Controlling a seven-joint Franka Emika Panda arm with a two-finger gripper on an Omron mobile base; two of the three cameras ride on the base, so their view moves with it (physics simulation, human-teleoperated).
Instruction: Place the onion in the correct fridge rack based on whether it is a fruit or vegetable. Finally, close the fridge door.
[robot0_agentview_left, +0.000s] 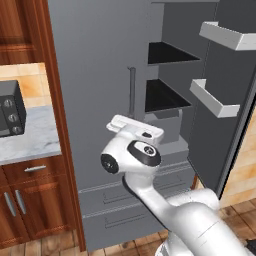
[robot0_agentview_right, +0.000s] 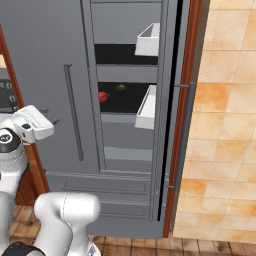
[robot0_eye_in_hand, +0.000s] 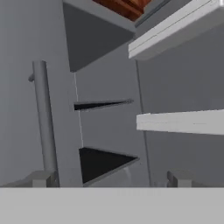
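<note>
The onion (robot0_agentview_right: 103, 97), a small red-maroon ball, rests on the left part of the lower black fridge rack (robot0_agentview_right: 127, 102) inside the open grey fridge. The same rack (robot0_agentview_left: 165, 96) appears from the left, and as a dark wedge (robot0_eye_in_hand: 103, 162) in the hand view. My gripper (robot0_eye_in_hand: 110, 178) is open with nothing between its widely spread fingertips (robot0_eye_in_hand: 41, 178). It is well short of the rack and apart from the onion. The white hand (robot0_agentview_left: 131, 127) hovers in front of the closed left fridge door, above lower rack height.
A small dark green item (robot0_agentview_right: 120, 88) lies on the same rack behind the onion. The upper black shelf (robot0_agentview_left: 170, 52) is above. The open fridge door (robot0_agentview_left: 220, 135) swings out on the right, carrying two light-grey bins (robot0_agentview_left: 215, 98). A vertical handle (robot0_eye_in_hand: 43, 118) runs up the left door. A counter (robot0_agentview_left: 27, 135) stands to the left.
</note>
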